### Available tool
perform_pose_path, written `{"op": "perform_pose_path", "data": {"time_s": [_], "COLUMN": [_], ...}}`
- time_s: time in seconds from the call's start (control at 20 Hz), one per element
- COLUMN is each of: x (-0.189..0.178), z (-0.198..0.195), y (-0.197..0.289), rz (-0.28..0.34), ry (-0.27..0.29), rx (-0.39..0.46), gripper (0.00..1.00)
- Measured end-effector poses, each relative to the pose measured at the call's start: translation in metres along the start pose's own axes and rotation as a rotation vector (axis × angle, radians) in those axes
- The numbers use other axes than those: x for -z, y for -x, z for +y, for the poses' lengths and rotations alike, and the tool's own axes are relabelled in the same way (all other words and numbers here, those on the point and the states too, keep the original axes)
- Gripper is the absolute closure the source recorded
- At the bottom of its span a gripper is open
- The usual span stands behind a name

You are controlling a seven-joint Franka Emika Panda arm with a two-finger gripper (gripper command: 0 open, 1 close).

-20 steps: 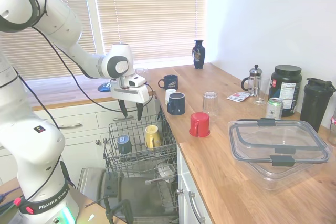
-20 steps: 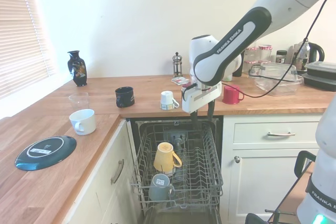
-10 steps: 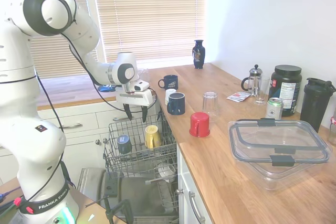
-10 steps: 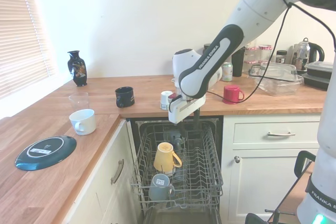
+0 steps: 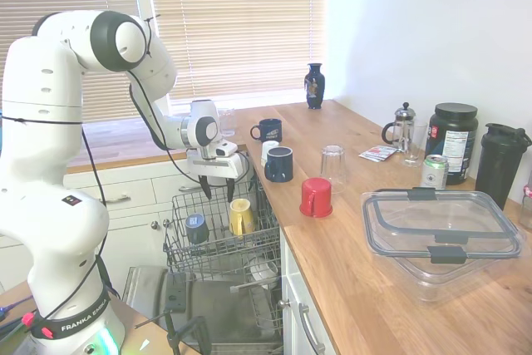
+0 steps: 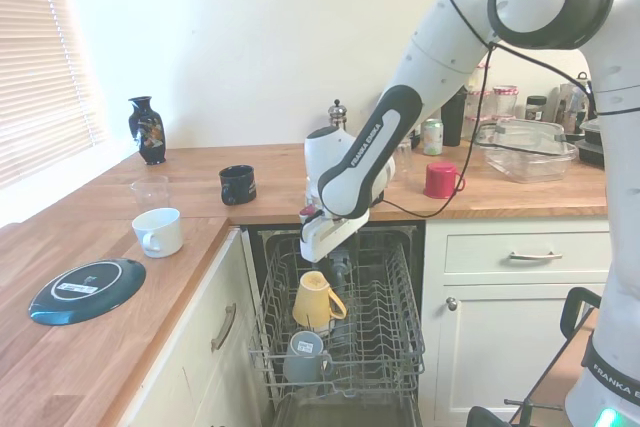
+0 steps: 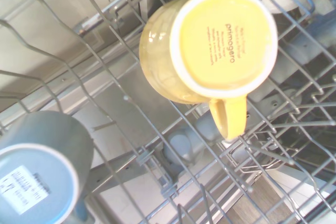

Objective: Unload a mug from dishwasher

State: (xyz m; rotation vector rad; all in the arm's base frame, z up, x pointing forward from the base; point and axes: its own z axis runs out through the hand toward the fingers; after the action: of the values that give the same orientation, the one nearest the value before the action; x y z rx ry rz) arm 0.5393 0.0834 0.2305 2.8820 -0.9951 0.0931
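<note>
Kitchen corner, wooden desk [image 5: 366,288] running along a white wall, blinds [image 5: 233,22] drawn over the window. The dishwasher [image 6: 340,347] stands open below, its wire rack [image 5: 218,243] pulled out. The claw [image 5: 217,191] hangs just above the rack with its two fingers spread, gripping nothing. Right under it sits the mug [image 5: 241,216], yellow, upside down in the rack with its base showing; the wrist view catches that base and handle close up [image 7: 210,45]. Beside it in the rack, a blue-grey mug [image 5: 196,228], also inverted. Up on the desk: a red cup [image 5: 316,197], two dark navy mugs [image 5: 278,164], a clear lidded container [image 5: 440,234] and a dark vase [image 5: 314,86] by the window.
</note>
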Motion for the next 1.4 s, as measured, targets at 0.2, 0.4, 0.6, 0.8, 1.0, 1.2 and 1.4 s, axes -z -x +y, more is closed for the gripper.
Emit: {"op": "perform_pose_path", "data": {"time_s": [0.2, 0.4, 0.6, 0.8, 1.0, 1.2, 1.4], "x": [-0.015, -0.027, -0.043, -0.062, -0.087, -0.107, -0.119], "z": [-0.002, -0.004, -0.001, -0.007, -0.023, -0.037, -0.039], "y": [-0.005, -0.01, -0.017, -0.018, -0.02, -0.021, -0.026], "rz": [0.0, 0.0, 0.002, 0.006, 0.007, 0.008, -0.005], "ry": [0.007, 0.008, 0.004, -0.017, -0.015, -0.023, -0.031], "rx": [-0.005, -0.007, -0.011, -0.007, -0.002, -0.007, -0.017], "gripper": [0.0, 0.0, 0.0, 0.0, 0.0, 0.0, 0.0]}}
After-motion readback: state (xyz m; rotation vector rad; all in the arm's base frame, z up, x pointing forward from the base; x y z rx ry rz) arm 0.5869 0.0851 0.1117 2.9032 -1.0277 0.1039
